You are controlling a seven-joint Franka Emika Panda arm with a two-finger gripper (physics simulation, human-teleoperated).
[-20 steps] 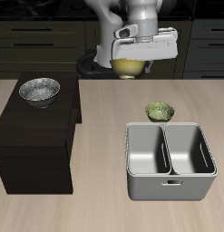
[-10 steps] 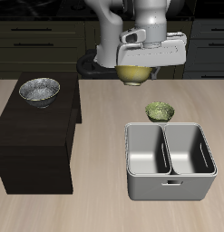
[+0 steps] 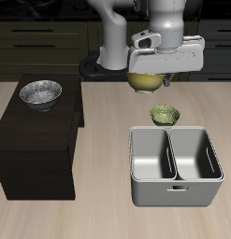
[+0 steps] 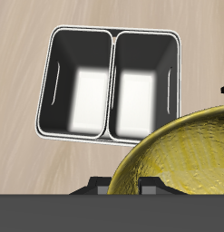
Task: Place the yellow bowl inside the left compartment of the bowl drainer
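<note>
We find no readable text, label, brand, number or sign in either view. The bowl drainer [image 3: 175, 164] shows plain grey metal on its walls and front, and the yellow bowl [image 4: 186, 159] carries only a mottled pattern inside, no lettering. The end effector [image 3: 145, 80] housing is plain white with no marking we can read. The dark cabinet [image 3: 35, 140] and the drawers behind the worktop [image 3: 108, 177] bear no writing we can make out.
</note>
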